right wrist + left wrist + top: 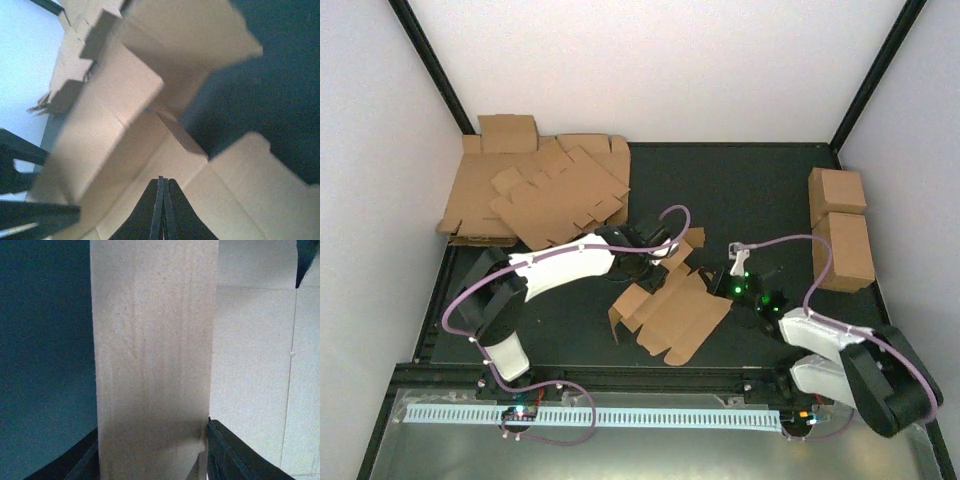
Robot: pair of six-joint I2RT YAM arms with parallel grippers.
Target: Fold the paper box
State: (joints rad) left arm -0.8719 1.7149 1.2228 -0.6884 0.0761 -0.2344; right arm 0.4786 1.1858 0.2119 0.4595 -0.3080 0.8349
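The paper box [680, 315] is a brown die-cut sheet lying mid-table, partly folded, with flaps raised on its left and back sides. My left gripper [653, 278] reaches in from the left and is shut across a raised panel. In the left wrist view that panel [150, 340] fills the gap between the two black fingers [227, 455]. My right gripper [720, 288] comes in from the right, shut with nothing between its jaws. In the right wrist view its tips [161, 181] move above a flat panel of the box [115, 130], beside a fold line.
A heap of flat cardboard sheets [540, 190] covers the back left of the black mat. Two brown cardboard cuboids [838, 190] [845, 250] stand along the right edge. White walls and black frame posts close in the sides and back.
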